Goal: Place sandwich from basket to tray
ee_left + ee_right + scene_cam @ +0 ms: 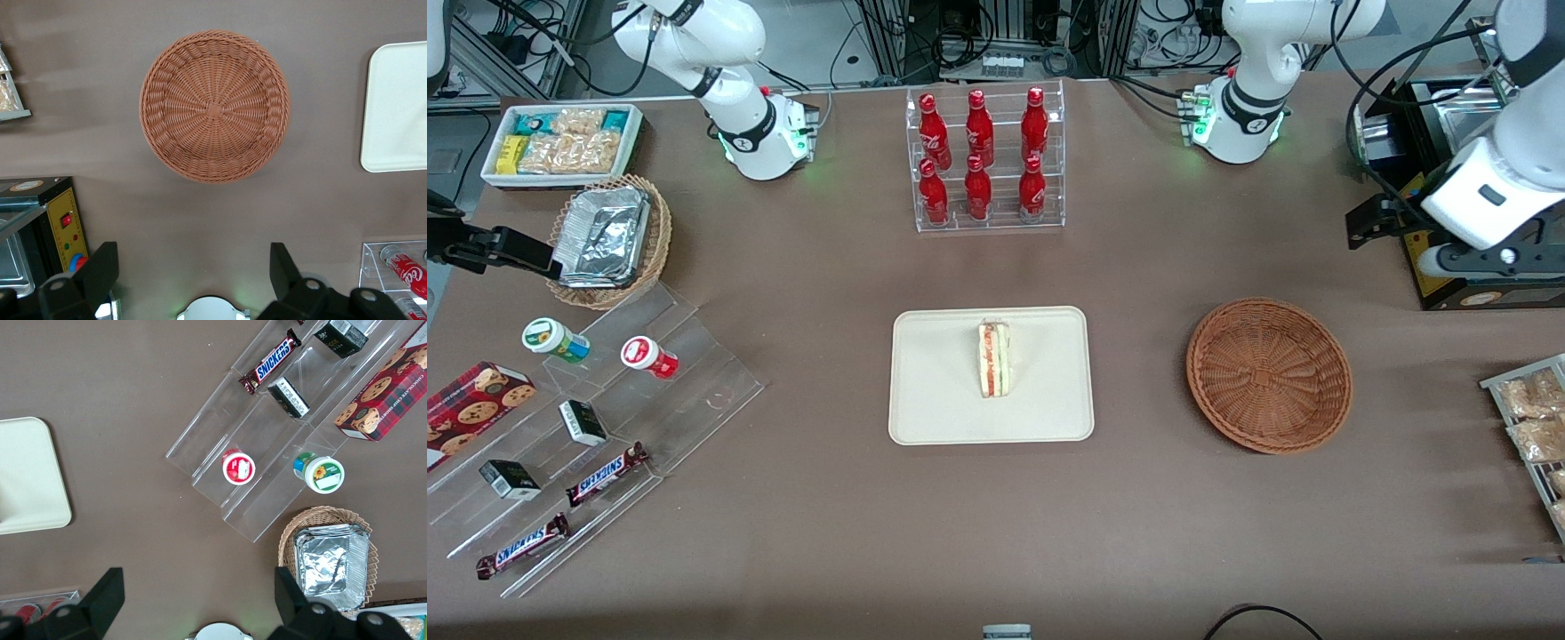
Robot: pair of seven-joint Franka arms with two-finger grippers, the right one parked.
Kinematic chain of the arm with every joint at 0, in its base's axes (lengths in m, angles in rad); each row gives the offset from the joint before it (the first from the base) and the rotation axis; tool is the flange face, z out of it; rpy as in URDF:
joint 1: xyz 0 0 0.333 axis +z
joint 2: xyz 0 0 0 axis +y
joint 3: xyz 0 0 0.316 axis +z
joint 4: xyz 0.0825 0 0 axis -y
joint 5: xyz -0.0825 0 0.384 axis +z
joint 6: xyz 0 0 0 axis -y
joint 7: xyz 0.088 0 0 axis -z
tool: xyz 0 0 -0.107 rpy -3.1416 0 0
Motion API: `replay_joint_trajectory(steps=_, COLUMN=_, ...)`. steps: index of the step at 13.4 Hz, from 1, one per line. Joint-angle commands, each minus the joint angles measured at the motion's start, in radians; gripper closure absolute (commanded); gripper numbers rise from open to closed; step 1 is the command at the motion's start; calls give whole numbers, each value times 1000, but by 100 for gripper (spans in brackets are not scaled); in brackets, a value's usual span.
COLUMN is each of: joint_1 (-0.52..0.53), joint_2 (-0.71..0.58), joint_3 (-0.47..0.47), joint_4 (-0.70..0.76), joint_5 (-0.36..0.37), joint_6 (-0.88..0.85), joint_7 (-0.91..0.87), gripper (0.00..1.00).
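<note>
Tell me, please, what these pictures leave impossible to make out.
- Pincer: open, raised high above the table; in the front view the picture's edge cuts it off.
- Tray: cropped in the left wrist view, so the sandwich is absent there.
- Sandwich filling: too small to identify.
- Basket: fully visible.

Basket [1269,375]: reddish-brown wicker, radial spoke weave with concentric rings. Tray [943,391]: plain cream-white. Sandwich [993,359]: pale beige bread, red-pink and light filling stripe along cut edge. Gripper [193,280]: black fingers, spread wide, high over the table toward the working arm's end. Tablecloth [827,516]: flat brown. Six cola bottles [979,156]: glossy red, white script. Snickers bars [605,474]: brown wrappers, blue lettering on white. Cookie box [471,404]: red tartan.
</note>
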Motion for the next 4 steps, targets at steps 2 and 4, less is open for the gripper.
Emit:
replay_joint_trajectory(steps=2, joint_1=20, joint_2=7, joint_3=1, joint_4=42, joint_5=-13, joint_6=-24, joint_7=18, gripper=0)
replay_joint_trajectory(steps=4, joint_1=39, joint_2=12, joint_3=-3, joint_4=52, joint_5=-5, joint_6=-43, joint_7=24, gripper=0)
